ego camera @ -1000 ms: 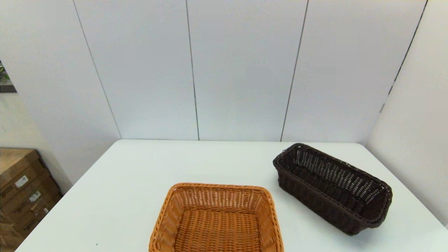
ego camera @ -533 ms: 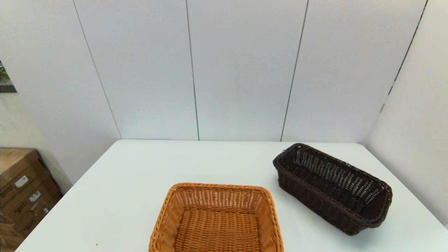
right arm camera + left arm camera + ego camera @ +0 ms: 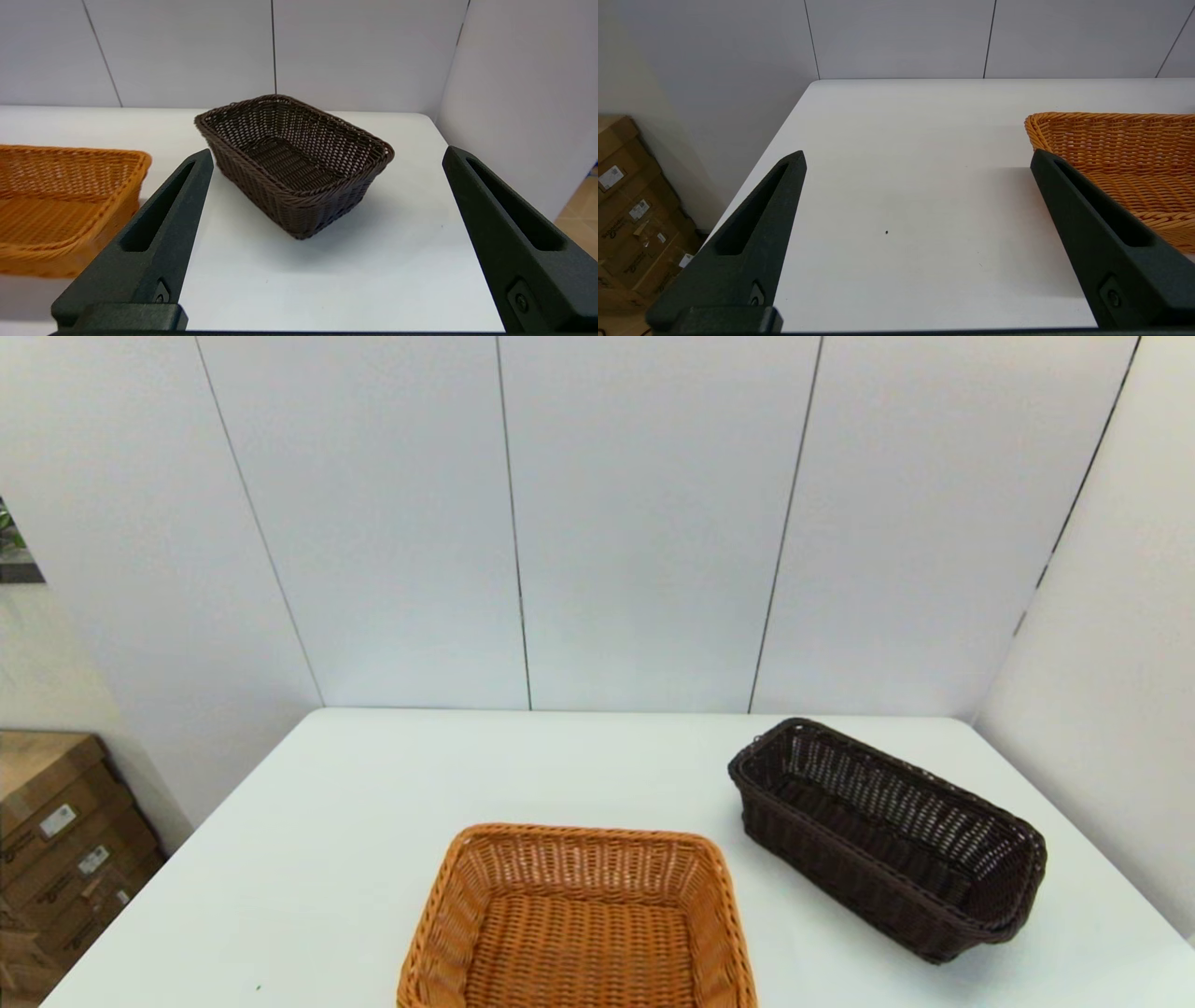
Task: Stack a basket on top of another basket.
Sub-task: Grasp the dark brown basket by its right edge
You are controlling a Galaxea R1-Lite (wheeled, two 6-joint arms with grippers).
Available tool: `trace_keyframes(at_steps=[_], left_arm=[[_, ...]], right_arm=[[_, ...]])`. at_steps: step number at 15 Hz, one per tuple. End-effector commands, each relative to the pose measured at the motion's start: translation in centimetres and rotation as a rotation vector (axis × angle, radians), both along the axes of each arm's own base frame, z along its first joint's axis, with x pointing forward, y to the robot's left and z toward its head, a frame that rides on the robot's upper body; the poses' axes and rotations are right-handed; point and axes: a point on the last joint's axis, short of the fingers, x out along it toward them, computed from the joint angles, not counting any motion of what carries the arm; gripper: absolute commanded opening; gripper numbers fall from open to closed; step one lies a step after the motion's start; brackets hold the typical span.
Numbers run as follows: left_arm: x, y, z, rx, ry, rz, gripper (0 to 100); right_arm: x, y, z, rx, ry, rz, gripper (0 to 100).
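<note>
My right gripper (image 3: 327, 156) has its fingers spread wide, holding nothing, and sits well above the near part of the white table (image 3: 579, 770), aimed at the dark brown basket (image 3: 294, 163). My left gripper (image 3: 917, 158) is likewise spread wide and empty, over bare table on the orange-tan basket's (image 3: 579, 919) left side. Neither arm shows in my head view. Taking the orange-tan basket as landmark, it sits at the table's near edge, and the dark brown basket stands to its right and farther back, set at an angle, apart from it. Cardboard boxes (image 3: 56, 840) sit on the floor well left of it.
</note>
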Motion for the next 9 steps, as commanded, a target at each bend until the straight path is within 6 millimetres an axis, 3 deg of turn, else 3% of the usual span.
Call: trace_keyframes(at_steps=[1, 6, 9], left_arm=[[0.0, 0.0, 0.0, -0.001, -0.001, 0.001, 100], [0.0, 0.0, 0.0, -0.001, -0.001, 0.001, 100], [0.0, 0.0, 0.0, -0.001, -0.001, 0.001, 100]], right_arm=[[-0.9, 0.0, 2.9, -0.004, 0.057, 0.007, 100], [0.1, 0.0, 2.9, -0.006, 0.140, -0.001, 100], [1.4, 0.0, 3.9, -0.009, 0.215, -0.002, 100]])
